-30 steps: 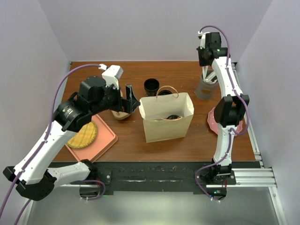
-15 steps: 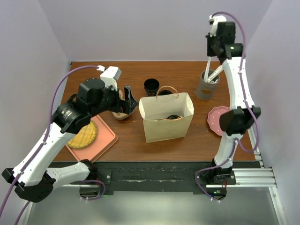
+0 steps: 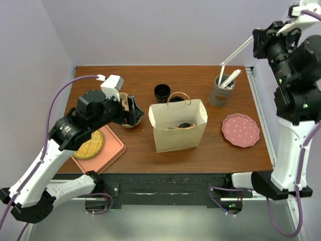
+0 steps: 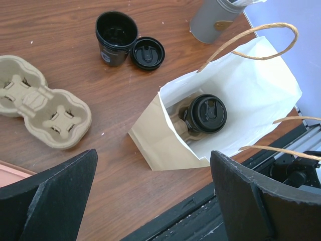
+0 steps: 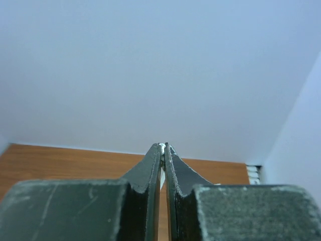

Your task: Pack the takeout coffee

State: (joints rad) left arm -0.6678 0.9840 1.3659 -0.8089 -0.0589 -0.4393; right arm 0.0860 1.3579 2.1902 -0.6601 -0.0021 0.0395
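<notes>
Left wrist view: takeout coffee [image 4: 209, 113] upright inside paper bag [image 4: 241, 80]; left gripper [image 4: 153, 170] gapes empty, right gripper [image 5: 164, 146] pinches white stick [image 3: 238, 51]

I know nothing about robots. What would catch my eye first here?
First, the brown paper bag standing open mid-table, with the lidded takeout coffee sitting inside it. Then the right arm, reared up high at the right edge, its jaws pinched on a thin white stick near the grey holder. The left arm hovers left of the bag, jaws wide open.
</notes>
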